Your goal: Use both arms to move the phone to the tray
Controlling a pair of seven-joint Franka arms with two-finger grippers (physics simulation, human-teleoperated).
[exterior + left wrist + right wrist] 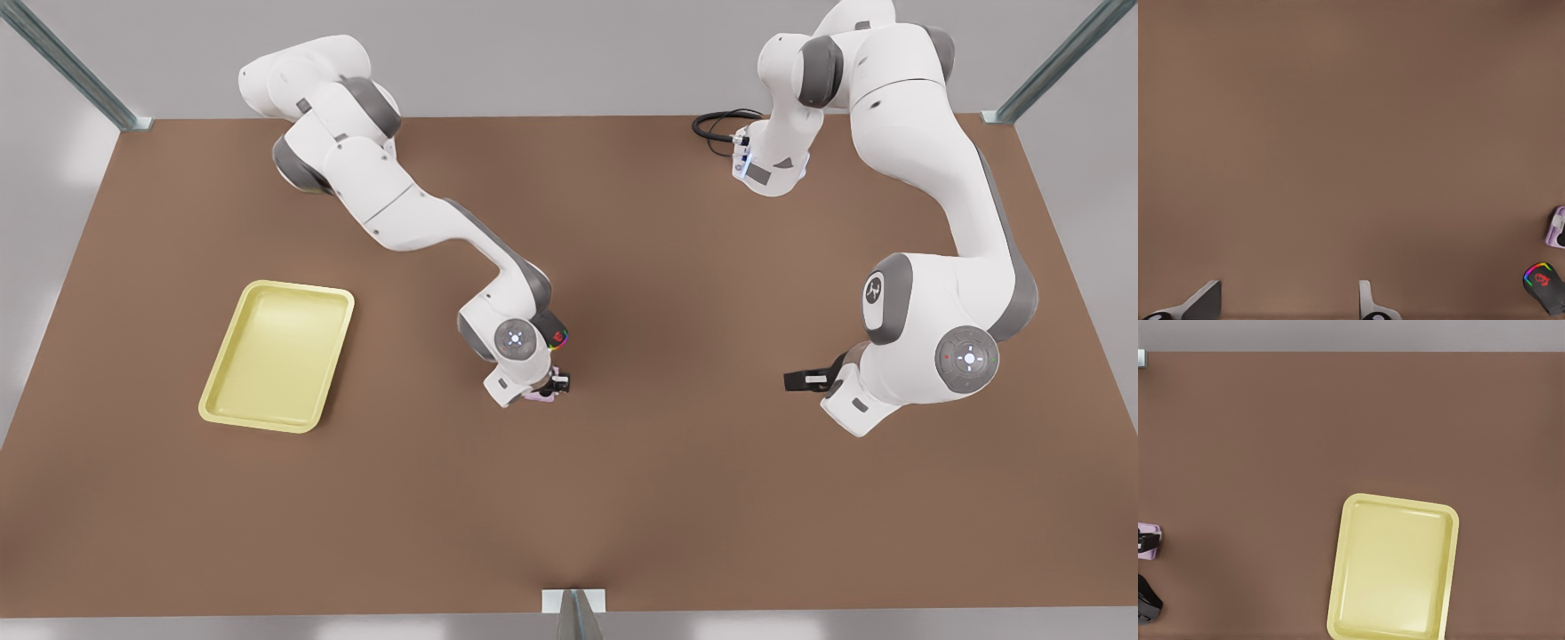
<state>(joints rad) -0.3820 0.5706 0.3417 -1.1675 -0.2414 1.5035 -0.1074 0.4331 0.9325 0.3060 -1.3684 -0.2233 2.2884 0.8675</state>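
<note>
**Phone on the counter by the right end effector**

The left end effector [796,380] hovered over bare brown counter [676,498], fingers [1201,303] apart and empty. Well beyond it, the right end effector [558,384] sat low over the small pale pink phone [539,396]; its state could not be told. A black rainbow-lit mouse [558,336] lay just beside it. Farther off lay the pale yellow rectangular tray [276,356].

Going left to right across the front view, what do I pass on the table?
Tray → phone, under the wrist of the arm on the front view's left → black cable at the far edge → left pincer, waiting open over bare table.
</note>
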